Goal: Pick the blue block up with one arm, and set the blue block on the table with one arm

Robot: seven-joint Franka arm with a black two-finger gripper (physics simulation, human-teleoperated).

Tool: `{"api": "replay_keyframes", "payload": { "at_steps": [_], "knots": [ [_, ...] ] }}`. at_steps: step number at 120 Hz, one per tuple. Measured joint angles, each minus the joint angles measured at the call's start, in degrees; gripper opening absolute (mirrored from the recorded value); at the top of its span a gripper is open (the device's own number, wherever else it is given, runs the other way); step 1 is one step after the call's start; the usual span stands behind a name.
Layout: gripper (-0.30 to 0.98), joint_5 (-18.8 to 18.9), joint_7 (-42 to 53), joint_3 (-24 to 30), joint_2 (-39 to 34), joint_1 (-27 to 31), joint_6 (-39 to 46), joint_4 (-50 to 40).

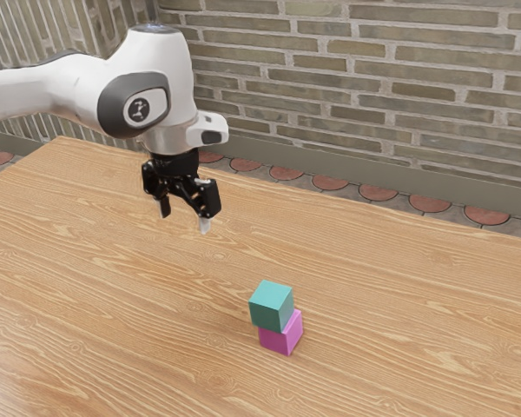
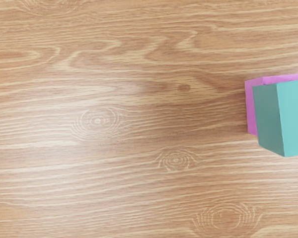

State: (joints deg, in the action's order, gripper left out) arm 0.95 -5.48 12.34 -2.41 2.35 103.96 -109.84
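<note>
1. At the exterior view's left, the white arm point(image 1: 65, 87) reaches in over the table point(image 1: 113, 304); its far end is cut off by the edge there.
2. Next comes the claw point(image 1: 184, 222), raised above the table and pointing down. It is released: its fingers point(image 1: 205, 225) stand apart with nothing between them. One fingertip looks pale, the other dark.
3. Farther toward the exterior view's right, and nearer that camera, is the blue block point(image 1: 270, 313), greenish blue in tone. It lies well apart from the claw and lower than it, off to one side rather than straight beneath.
4. The blue block sits on top of the pink block point(image 1: 282, 340), slightly out of line with it. The pink block rests on the table.
5. The blue block hides most of the pink block's top. In the wrist view, both blocks are partly cut off, so their full outlines cannot be made out there.
</note>
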Motion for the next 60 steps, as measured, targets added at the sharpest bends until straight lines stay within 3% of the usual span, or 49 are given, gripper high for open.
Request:
{"api": "replay_keyframes", "payload": {
  "at_steps": [22,36,60],
  "knots": [
    [0.68,4.7,-12.7,2.9,10.6,-3.5,8.4,6.6],
    [0.67,4.4,-20.6,3.0,8.5,-6.6,12.4,3.6],
    [0.66,2.5,-31.6,3.0,6.8,-6.6,17.7,-3.5]
  ]
}}
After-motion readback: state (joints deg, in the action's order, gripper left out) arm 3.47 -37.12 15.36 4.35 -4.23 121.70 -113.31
